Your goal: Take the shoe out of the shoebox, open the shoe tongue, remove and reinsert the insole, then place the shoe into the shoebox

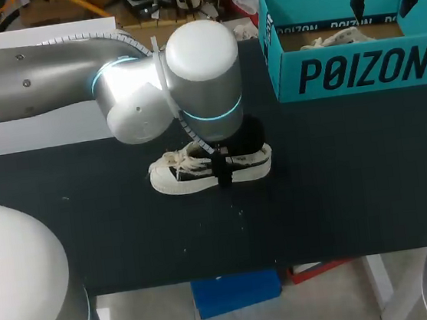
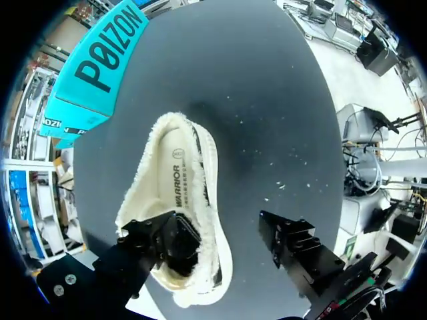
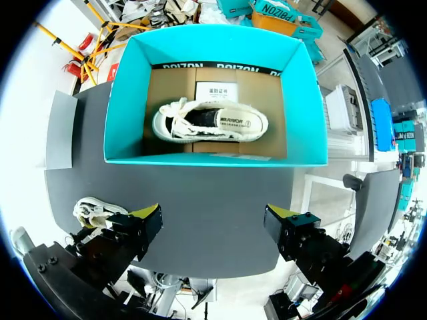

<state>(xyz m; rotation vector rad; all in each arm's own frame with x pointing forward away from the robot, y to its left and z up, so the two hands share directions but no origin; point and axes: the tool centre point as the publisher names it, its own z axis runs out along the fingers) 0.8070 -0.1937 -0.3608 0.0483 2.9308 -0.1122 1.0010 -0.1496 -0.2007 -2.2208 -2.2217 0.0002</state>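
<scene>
Seemingly, claw (image 2: 223, 230) finger (image 2: 160, 243) in shoe (image 2: 177, 170), left wrist

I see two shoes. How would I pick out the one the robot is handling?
Find the black table, then the silver left arm over its middle. Beneath it stands a cream shoe with one finger of the left hand inside its opening, near the tongue. Unlike its twin in the turquoise shoebox, it sits on the tabletop.

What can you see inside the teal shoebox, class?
One white shoe lies on the brown cardboard floor of the shoebox, with a white printed label next to it. Whatever is beneath the shoe is covered.
</scene>
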